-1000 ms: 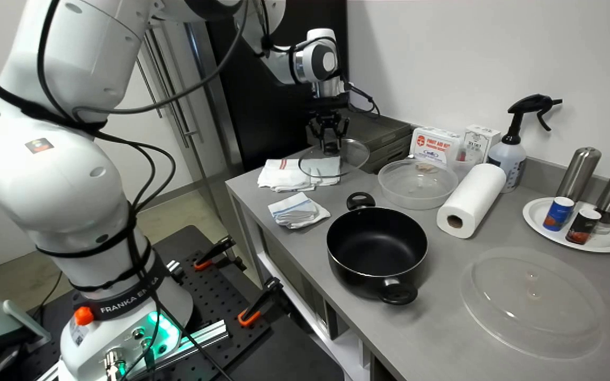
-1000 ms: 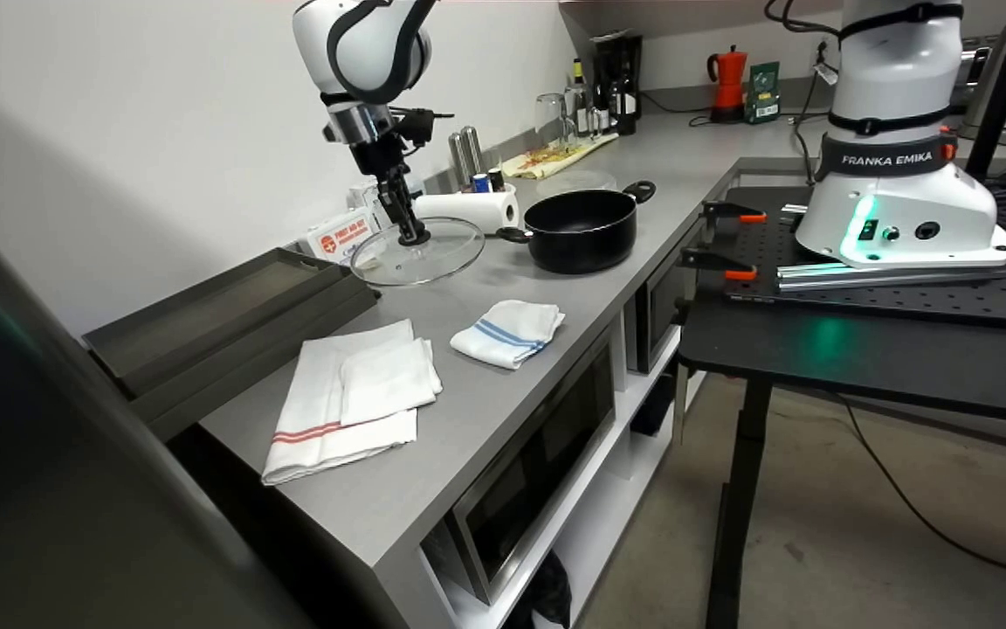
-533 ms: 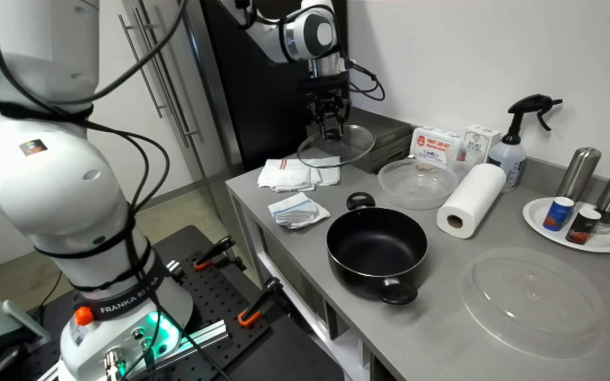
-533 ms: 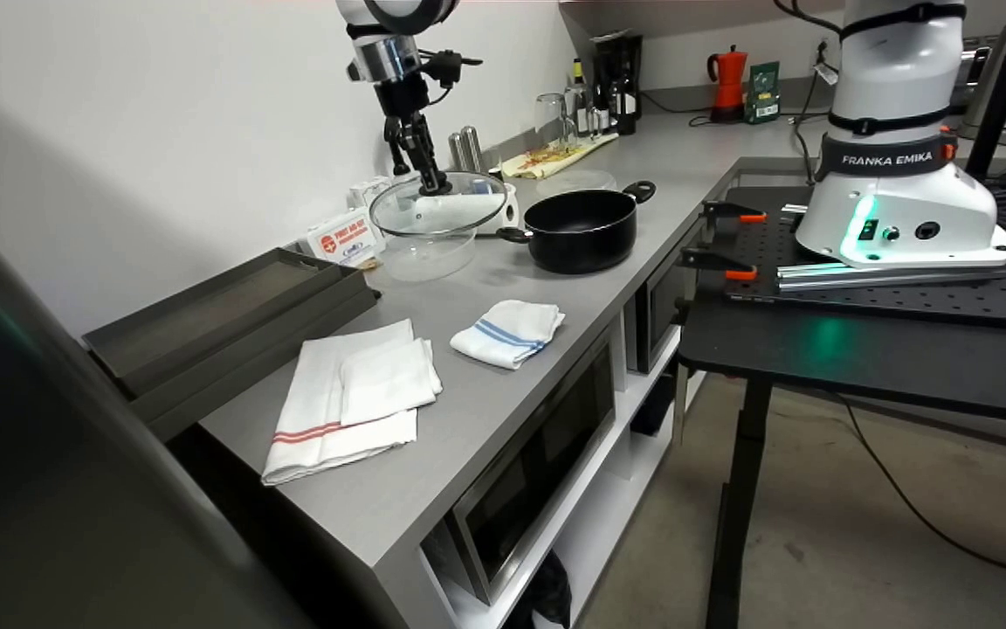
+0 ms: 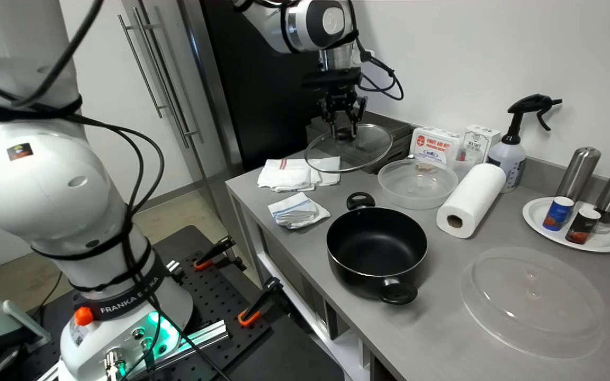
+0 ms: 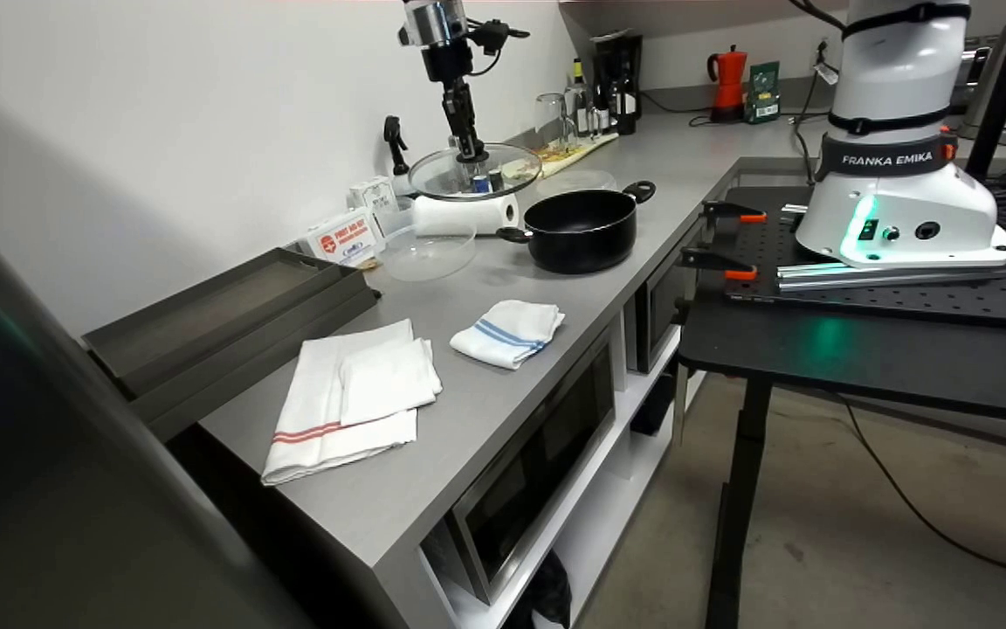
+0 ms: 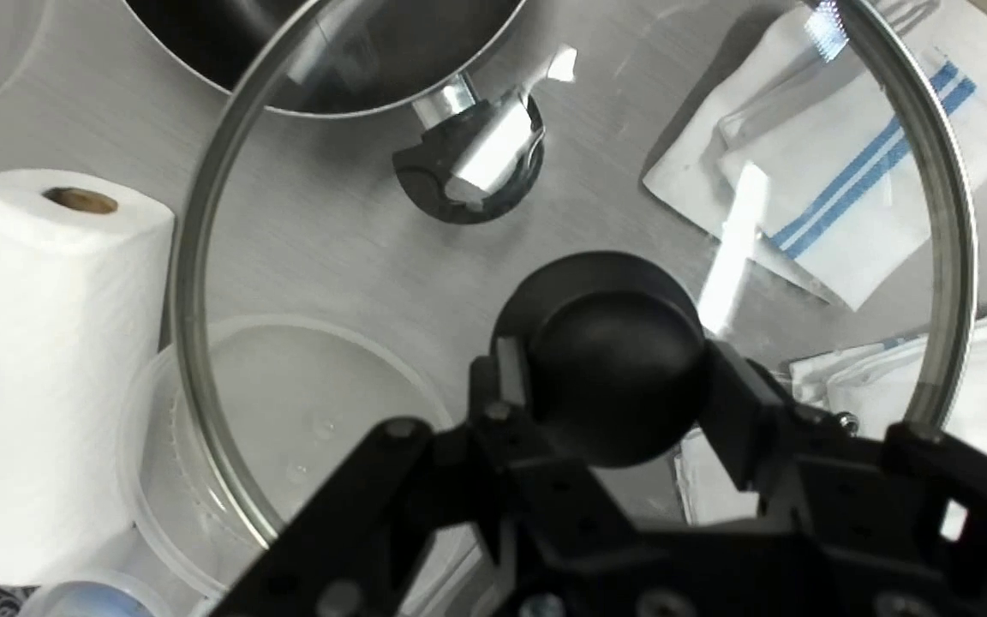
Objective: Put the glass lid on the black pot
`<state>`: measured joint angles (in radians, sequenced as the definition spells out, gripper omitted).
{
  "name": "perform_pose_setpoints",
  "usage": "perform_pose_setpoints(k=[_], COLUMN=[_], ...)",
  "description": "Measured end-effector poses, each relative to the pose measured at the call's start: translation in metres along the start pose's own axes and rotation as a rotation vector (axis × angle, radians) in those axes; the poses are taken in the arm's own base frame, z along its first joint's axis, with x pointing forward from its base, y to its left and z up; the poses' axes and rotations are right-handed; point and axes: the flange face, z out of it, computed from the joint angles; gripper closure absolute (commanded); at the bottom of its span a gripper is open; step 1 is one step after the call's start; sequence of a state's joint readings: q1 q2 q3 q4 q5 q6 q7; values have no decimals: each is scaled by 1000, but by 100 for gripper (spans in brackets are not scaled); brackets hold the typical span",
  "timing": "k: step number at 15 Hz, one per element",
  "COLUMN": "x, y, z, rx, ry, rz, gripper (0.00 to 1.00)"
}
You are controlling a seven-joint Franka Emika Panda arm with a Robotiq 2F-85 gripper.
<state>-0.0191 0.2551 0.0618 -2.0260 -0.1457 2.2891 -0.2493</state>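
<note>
Clamping the lid (image 5: 348, 151) by its knob (image 7: 618, 368), the gripper (image 5: 344, 128) hides some rim (image 7: 190, 283) in the wrist view; the pot (image 5: 377, 243), cropped there, stands right of the lid in both exterior views!

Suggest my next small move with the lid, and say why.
Probably carry the glass lid across until it's centred over the black pot: the gripper holds it by the knob, and it hangs above the counter, to one side of the uncovered pot.
</note>
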Motion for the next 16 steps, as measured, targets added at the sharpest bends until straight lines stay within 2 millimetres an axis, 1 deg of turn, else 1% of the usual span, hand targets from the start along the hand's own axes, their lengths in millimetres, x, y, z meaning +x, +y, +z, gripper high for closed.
perform_pose_setpoints(k=[3,6,16], x=[-24,-44,-95], y=[23,42,82], z=[7,17,53], rx=[35,70,168], ry=[7,17,50], rz=[53,101,261], gripper=[74,74,74])
